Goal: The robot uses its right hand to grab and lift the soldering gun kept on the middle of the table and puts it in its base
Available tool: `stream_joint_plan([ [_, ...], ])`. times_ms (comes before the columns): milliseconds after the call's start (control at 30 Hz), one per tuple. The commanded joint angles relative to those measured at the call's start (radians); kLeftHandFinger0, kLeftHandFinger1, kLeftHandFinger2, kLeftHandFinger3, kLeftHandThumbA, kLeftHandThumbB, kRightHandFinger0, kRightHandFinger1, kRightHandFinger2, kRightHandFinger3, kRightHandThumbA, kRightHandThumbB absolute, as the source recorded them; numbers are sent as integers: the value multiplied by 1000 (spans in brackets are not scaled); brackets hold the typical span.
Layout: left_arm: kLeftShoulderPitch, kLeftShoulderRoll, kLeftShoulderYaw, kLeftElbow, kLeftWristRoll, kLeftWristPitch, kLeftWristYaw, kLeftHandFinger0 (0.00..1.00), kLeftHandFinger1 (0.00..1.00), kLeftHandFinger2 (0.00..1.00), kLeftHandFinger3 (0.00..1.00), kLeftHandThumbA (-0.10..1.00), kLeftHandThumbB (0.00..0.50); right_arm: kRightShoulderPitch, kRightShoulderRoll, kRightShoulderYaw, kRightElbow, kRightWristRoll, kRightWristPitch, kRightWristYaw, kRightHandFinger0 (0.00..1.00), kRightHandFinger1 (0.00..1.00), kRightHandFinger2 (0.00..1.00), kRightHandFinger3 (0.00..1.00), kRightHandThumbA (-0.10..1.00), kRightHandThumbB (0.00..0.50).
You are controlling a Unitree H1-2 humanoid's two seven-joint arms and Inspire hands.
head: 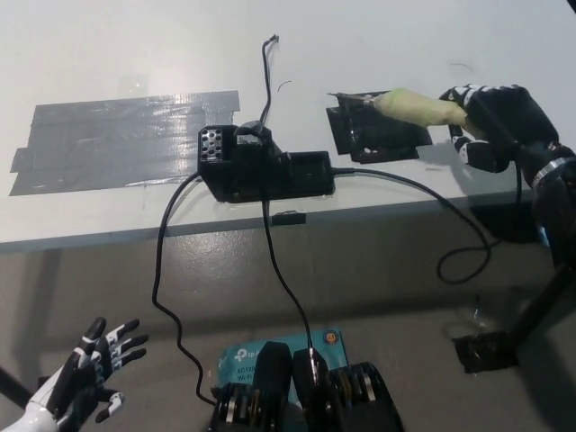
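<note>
Pale yellow-green soldering gun (416, 107) nearly level, tip over black patch (373, 133).
</note>
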Motion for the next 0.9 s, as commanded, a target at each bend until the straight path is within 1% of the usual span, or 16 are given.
stream_joint_plan([
  [0,7,28,8,-14,0,-7,-9,1000,1000,1000,1000,1000,216,-81,-26,2,-58,-25,-70,-22,0,293,689,507,-100,24],
  [33,7,28,9,-16,0,-5,-9,1000,1000,1000,1000,1000,208,-82,-26,3,-67,-26,-72,-16,0,285,681,496,-100,30],
  [67,7,27,9,-19,1,-3,-7,1000,1000,1000,1000,1000,199,-84,-27,6,-79,-25,-76,-5,0,277,673,486,-100,5],
  [100,7,27,9,-20,2,-2,-5,1000,1000,1000,1000,1000,197,-86,-26,6,-76,-22,-81,-4,0,277,671,484,-100,0],
  [200,8,28,5,-18,9,-8,-5,1000,1000,1000,1000,1000,192,-85,-20,0,-108,18,-95,41,0,313,695,469,-100,0],
  [333,5,26,9,-11,1,-3,-9,1000,1000,1000,1000,1000,182,-85,-1,-19,-143,74,-88,92,0,291,644,424,-100,0],
  [367,5,25,10,-11,1,-3,-9,1000,1000,1000,1000,1000,182,-84,0,-21,-145,75,-87,96,0,291,644,426,-100,0],
  [433,6,27,4,-10,8,-22,-15,1000,1000,1000,1000,1000,212,-92,4,-24,-141,83,-101,96,0,295,685,490,-100,0],
  [500,8,28,2,-19,11,-8,-11,1000,1000,1000,1000,1000,184,-99,-1,-20,-139,73,-112,100,0,293,683,510,-100,0],
  [567,9,30,-1,-17,15,-25,-18,1000,1000,1000,1000,1000,200,-99,-2,-24,-141,78,-119,100,0,269,660,497,-100,7],
  [600,6,29,0,-11,13,-24,-18,1000,1000,1000,1000,1000,217,-102,-2,-24,-140,75,-119,102,0,258,642,481,-100,6],
  [633,6,29,1,-12,11,-23,-18,1000,1000,1000,1000,1000,203,-110,-4,-21,-129,73,-137,95,0,250,619,472,-100,25],
  [667,3,27,4,-9,6,-22,-18,1000,1000,1000,1000,1000,194,-118,-6,-23,-118,78,-157,91,0,199,530,390,-100,23],
  [700,2,27,4,-7,4,-25,-21,1000,1000,1000,1000,1000,205,-122,-11,-23,-115,80,-167,94,0,161,476,336,-100,5],
  [767,4,25,5,-17,4,-16,-17,1000,1000,1000,1000,1000,200,-127,-15,-22,-113,79,-161,112,0,126,425,257,-100,0],
  [867,3,27,1,-15,10,-23,-18,1000,1000,1000,1000,1000,215,-143,-26,-14,-82,78,-183,131,0,131,433,223,-100,0],
])
